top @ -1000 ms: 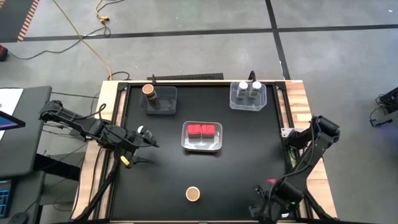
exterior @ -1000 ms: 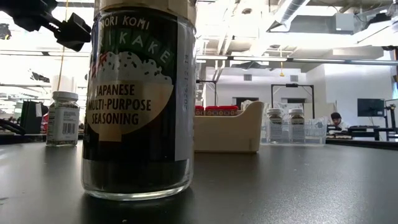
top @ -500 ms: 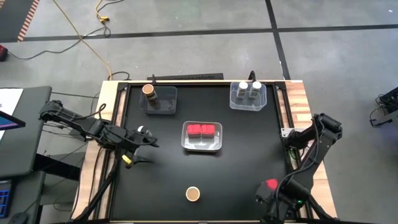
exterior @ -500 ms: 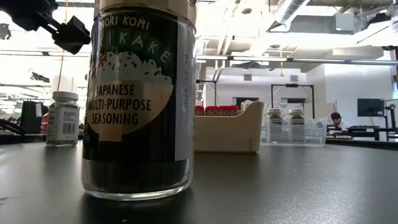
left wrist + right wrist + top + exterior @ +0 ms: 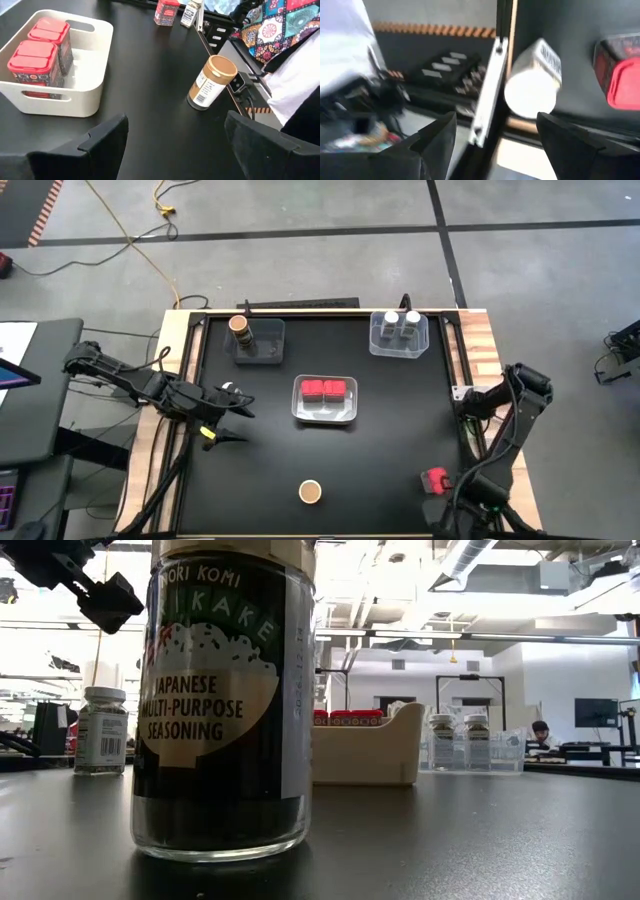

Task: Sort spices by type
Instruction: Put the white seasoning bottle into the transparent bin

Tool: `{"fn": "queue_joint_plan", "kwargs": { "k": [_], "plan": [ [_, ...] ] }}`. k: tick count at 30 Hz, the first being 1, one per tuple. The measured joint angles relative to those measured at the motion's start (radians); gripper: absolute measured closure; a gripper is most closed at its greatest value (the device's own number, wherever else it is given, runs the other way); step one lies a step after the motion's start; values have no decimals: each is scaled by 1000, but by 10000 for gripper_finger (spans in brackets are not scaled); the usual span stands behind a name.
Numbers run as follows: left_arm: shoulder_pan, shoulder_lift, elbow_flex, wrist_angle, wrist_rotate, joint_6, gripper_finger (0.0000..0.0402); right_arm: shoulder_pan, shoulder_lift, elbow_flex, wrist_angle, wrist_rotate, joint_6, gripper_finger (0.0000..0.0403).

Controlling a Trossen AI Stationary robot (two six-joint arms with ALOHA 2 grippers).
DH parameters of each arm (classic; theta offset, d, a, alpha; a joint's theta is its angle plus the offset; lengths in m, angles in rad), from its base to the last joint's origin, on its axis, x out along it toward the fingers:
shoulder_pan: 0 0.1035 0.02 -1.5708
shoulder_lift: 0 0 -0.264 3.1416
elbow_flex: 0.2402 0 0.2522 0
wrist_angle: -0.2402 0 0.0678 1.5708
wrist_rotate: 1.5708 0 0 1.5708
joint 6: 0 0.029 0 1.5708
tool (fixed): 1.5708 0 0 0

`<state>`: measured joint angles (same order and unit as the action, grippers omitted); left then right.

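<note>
My left gripper hangs open above the table's left side, holding nothing. A white-lidded jar stands on the table under it. My right gripper is open over the near right corner, above a red container and a white-lidded jar, touching neither. A brown-topped jar stands near the front edge. Two red containers sit in the white tray.
A clear tray at the far left holds a brown-topped jar. Another clear tray at the far right holds two white-lidded jars. A person's patterned sleeve shows beyond the near edge.
My right gripper has rolled strongly about its own line and shifted toward the table's right edge, uncovering the red container, which has stayed in place. My left gripper has rolled a little without changing place.
</note>
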<state>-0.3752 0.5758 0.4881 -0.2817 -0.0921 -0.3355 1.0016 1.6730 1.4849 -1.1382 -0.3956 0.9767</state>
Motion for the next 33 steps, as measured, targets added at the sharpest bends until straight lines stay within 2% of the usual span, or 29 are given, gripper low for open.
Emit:
{"fn": "queue_joint_plan", "kwargs": {
  "k": [8,15,19,24,33],
  "plan": [
    [0,0,0,0,0,-2,83,105,0,0,-127,12,-43,101],
    [0,0,0,0,0,-2,83,193,0,0,-112,201,-44,101],
    [0,0,0,2,0,-14,83,212,0,0,-111,251,-3,101],
    [0,0,0,2,-3,-59,83,212,0,0,-112,267,217,101],
    [0,0,0,3,-3,-70,83,200,0,0,-195,328,867,101]
  ]
}}
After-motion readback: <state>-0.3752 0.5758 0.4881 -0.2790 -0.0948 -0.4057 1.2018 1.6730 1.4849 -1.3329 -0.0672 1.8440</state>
